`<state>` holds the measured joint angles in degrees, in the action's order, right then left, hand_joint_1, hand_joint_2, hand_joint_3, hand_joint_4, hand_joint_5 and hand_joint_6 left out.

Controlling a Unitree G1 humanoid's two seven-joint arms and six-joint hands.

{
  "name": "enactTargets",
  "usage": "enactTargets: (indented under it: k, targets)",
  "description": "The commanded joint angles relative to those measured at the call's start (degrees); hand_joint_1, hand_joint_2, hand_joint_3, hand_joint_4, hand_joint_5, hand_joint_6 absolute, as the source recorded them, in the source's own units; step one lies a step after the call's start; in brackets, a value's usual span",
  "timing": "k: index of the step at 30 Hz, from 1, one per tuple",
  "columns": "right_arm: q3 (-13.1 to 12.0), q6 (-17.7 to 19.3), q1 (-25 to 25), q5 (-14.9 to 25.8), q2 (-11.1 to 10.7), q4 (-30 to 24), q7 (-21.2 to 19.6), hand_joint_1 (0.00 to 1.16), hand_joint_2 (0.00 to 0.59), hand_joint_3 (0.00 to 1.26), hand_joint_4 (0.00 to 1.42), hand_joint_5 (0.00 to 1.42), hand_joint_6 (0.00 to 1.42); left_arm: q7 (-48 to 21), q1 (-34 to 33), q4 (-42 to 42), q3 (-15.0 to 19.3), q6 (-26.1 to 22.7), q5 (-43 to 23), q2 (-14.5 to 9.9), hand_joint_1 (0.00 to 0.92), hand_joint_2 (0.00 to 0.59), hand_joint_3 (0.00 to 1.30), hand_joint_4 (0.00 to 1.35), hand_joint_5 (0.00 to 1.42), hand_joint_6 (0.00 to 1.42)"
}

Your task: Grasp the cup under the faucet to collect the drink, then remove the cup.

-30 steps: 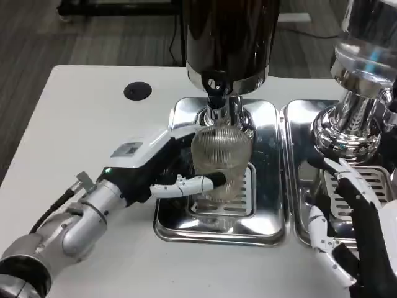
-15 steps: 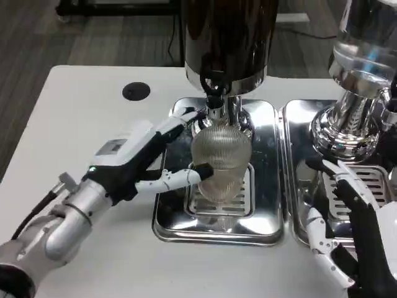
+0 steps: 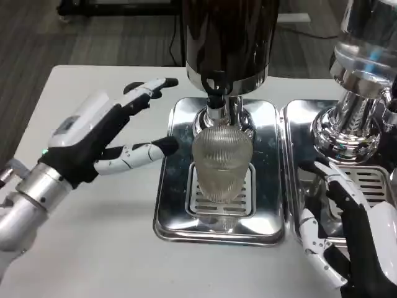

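A ribbed clear cup (image 3: 221, 164) stands upright on the drip grate of the left steel tray (image 3: 170, 214), right below the faucet (image 3: 216, 107) of the dark dispenser (image 3: 228, 37). My left hand (image 3: 102, 136) hovers to the cup's left with its fingers spread and nothing in them; its fingertips stop just short of the glass. My right hand (image 3: 350, 233) lies at the lower right over the second tray, fingers apart and holding nothing.
A second steel tray (image 3: 299, 211) carries a chrome dispenser (image 3: 356, 81) at the right. A black round grommet (image 3: 137, 90) sits in the white table (image 3: 80, 248) behind my left hand. Dark floor lies beyond the table's far edge.
My left hand has let go of the cup and drawn back to the left, fingers opening. The cup stays under the faucet. The right hand has barely shifted.
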<state>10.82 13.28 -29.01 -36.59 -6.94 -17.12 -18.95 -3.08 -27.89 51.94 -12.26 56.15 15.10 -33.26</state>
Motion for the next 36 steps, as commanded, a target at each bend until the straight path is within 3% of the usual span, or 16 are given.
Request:
enactTargets:
  k: [1, 10, 18, 27, 36]
  targets:
    - [-0.19, 0.98, 0.77, 0.81, 0.2, 0.77, -0.59, 0.45, 0.586, 0.26, 0.14, 0.12, 0.27, -12.28, -3.21, -3.23, 2.71, 1.62, -10.97, -1.27, 0.036, 0.118, 0.15, 0.13, 0.19, 0.27]
    - [0.02, 1.01, 1.36, 0.97, 0.18, 1.39, -0.68, 0.45, 0.586, 0.25, 0.17, 0.13, 0.27, -29.55, -6.73, -5.9, 5.83, -1.92, -21.57, 0.15, 0.031, 0.108, 0.17, 0.16, 0.23, 0.32]
    - [0.09, 0.92, 1.39, 1.02, 0.45, 1.49, -1.09, 0.45, 0.586, 0.24, 0.19, 0.14, 0.27, -39.67, -9.76, -5.91, 6.99, -6.12, -23.88, 1.61, 0.014, 0.105, 0.19, 0.18, 0.26, 0.31]
    - [0.23, 1.01, 1.45, 1.29, 0.84, 1.89, -1.48, 0.45, 0.586, 0.24, 0.21, 0.15, 0.28, -44.82, -11.58, -6.91, 6.76, -8.79, -22.22, 2.31, 0.0, 0.095, 0.2, 0.18, 0.27, 0.29]
    - [0.12, 1.07, 1.4, 1.87, 1.19, 2.25, -1.48, 0.45, 0.586, 0.24, 0.22, 0.16, 0.28, -46.62, -12.22, -8.27, 6.42, -8.04, -21.0, 2.08, 0.0, 0.095, 0.21, 0.18, 0.26, 0.29]
